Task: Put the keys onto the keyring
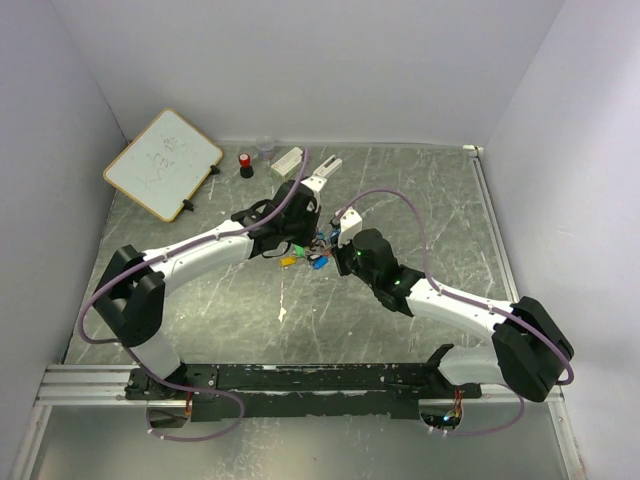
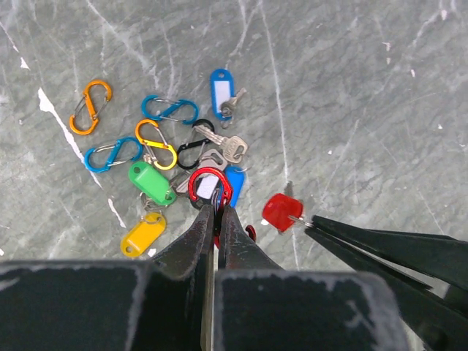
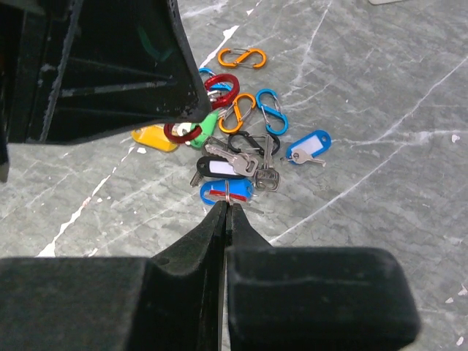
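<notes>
My left gripper [image 2: 216, 208] is shut on a red carabiner keyring [image 2: 210, 186], held just above the pile of keys. In the same view my right gripper's thin black fingers [image 2: 365, 241] reach in from the right and pinch the small wire ring of a red key tag [image 2: 281, 212], a short way right of the carabiner. In the right wrist view my right gripper [image 3: 227, 205] is shut on that ring, with the red tag [image 3: 228, 191] edge-on over a blue tag [image 3: 248, 191]. Green [image 2: 151, 183], yellow [image 2: 142, 234] and blue [image 2: 221, 91] tags and metal keys [image 2: 227, 150] lie loose.
Orange [image 2: 91, 107], blue [image 2: 113, 153] and black [image 2: 194, 150] carabiners lie among the keys. At the back of the table are a small whiteboard [image 1: 162, 163], a red-capped black cylinder [image 1: 245, 163], a clear cup [image 1: 266, 148] and white blocks [image 1: 287, 159]. White walls enclose the table.
</notes>
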